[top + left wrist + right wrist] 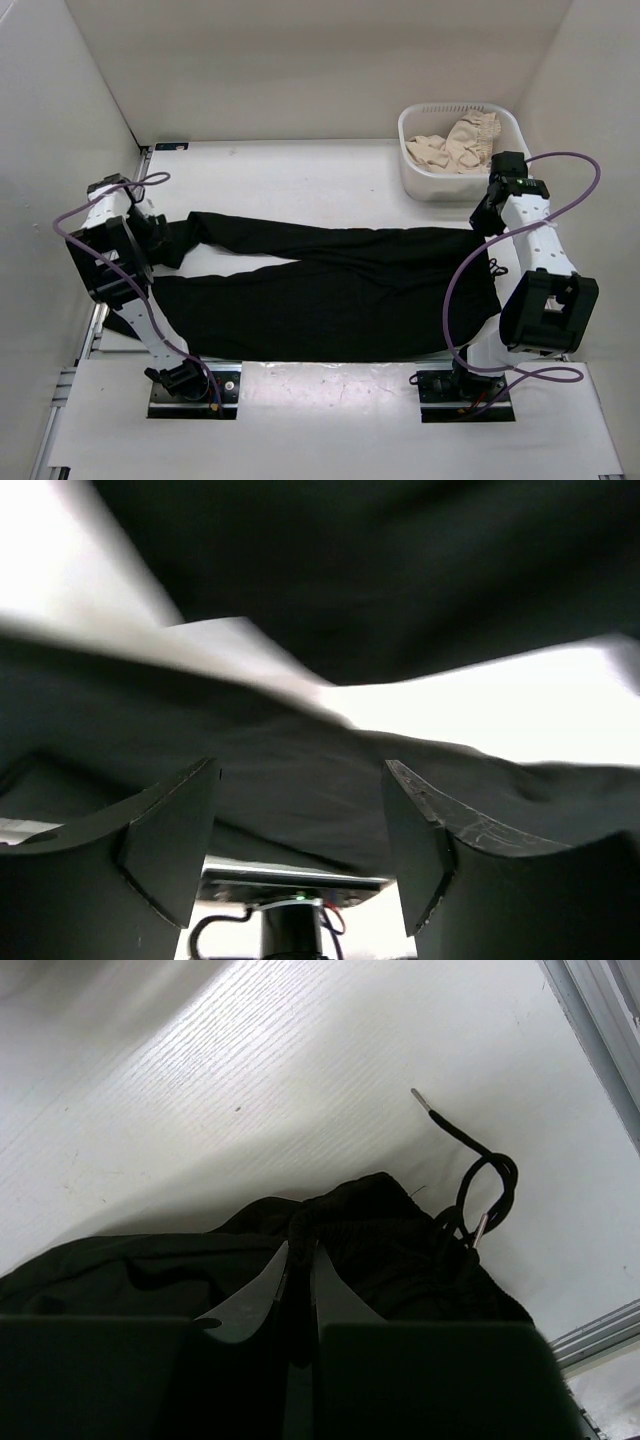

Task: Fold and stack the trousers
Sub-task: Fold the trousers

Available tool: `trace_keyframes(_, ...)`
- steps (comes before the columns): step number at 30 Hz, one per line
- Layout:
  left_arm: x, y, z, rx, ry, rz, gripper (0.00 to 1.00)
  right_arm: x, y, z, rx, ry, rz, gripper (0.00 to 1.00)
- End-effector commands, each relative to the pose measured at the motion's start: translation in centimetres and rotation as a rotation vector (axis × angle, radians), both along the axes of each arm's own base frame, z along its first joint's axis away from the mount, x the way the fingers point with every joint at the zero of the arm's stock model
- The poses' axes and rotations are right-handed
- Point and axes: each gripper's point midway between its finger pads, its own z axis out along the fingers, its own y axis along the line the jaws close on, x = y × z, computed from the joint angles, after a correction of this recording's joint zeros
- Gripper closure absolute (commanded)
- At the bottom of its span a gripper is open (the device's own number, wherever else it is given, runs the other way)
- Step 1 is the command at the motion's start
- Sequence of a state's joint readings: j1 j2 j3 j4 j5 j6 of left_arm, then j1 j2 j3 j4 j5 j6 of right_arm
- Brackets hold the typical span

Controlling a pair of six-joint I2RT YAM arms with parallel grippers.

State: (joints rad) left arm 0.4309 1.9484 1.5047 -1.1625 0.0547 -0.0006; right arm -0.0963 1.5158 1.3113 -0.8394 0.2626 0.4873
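Observation:
The black trousers (pixel 330 285) lie spread across the table, legs pointing left and waistband at the right. My right gripper (pixel 487 222) is at the waistband's far corner. In the right wrist view it (pixel 300 1247) is shut on a bunched fold of the waistband (pixel 380 1230), and the drawstring (pixel 480 1185) loops loose beside it. My left gripper (pixel 160 235) is at the leg ends. In the left wrist view it (pixel 300 770) is open, with the black fabric (pixel 300 770) just ahead of its fingers (pixel 170 830) and nothing clamped between them.
A white basket (pixel 420 180) with beige frilly garments (pixel 455 148) stands at the back right, just behind my right arm. White walls close in the table on the left, back and right. Metal rails run along the table's side edges (pixel 600 1010).

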Motion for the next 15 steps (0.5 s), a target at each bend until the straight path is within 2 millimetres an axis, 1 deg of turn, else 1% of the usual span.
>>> trace_keyframes(1, 3.0, -3.7, 1.4, -0.122, -0.132, -0.06, 0.22, 0.0, -0.2, -0.1, -0.002, 0.014, 0.0, 1.0)
trace_keyframes(2, 3.2, -4.3, 0.9, -0.139, -0.122, -0.073, 0.22, 0.0, -0.3, -0.3, -0.006, 0.022, -0.012, 1.0)
trace_keyframes(3, 3.3, -3.7, 0.3, -0.111, -0.113, -0.072, 0.21, 0.0, -0.3, -0.3, -0.006, 0.022, -0.013, 1.0)
trace_keyframes(4, 3.4, -3.6, -0.3, -0.094, -0.099, -0.08, 0.21, -0.2, -0.5, -0.6, -0.013, 0.032, -0.017, 1.0)
trace_keyframes(5, 3.4, -3.4, -1.5, -0.095, -0.065, -0.078, 0.21, -0.2, -0.5, -0.6, -0.013, 0.032, -0.017, 1.0)
trace_keyframes(6, 3.6, -2.7, -2.3, -0.064, -0.047, -0.077, 0.23, -0.2, -0.4, -0.6, -0.009, 0.03, -0.025, 1.0)
trace_keyframes(7, 3.3, -2.5, -3.0, -0.06, -0.02, -0.076, 0.24, -0.4, -0.4, -0.9, -0.009, 0.039, -0.025, 1.0)
trace_keyframes(8, 3.2, -2.6, -3.7, -0.068, -0.002, -0.075, 0.24, -0.4, -0.4, -0.9, -0.009, 0.039, -0.025, 1.0)
trace_keyframes(10, 3.4, -2.8, -4.7, -0.088, 0.01, -0.075, 0.3, -0.4, -0.6, -1.2, -0.016, 0.05, -0.028, 1.0)
trace_keyframes(11, 3.4, -2.8, -4.7, -0.088, 0.01, -0.075, 0.35, -0.4, -0.6, -1.3, -0.016, 0.05, -0.028, 1.0)
trace_keyframes(12, 3.5, -2.7, -5.3, -0.089, 0.014, -0.074, 0.43, -0.2, -1.1, -1.2, -0.024, 0.05, -0.041, 1.0)
trace_keyframes(13, 3.5, -2.4, -5.7, -0.074, 0.027, -0.075, 0.55, 0.0, -0.9, -1.1, -0.017, 0.04, -0.038, 1.0)
trace_keyframes(14, 3.8, -1.8, -5.9, -0.048, 0.025, -0.075, 0.82, 0.6, -1.3, -0.7, -0.008, 0.024, -0.047, 1.0)
trace_keyframes(15, 3.6, -1.4, -6.3, -0.028, 0.045, -0.075, 0.86, 0.9, -1.4, -0.6, 0.002, 0.02, -0.051, 1.0)
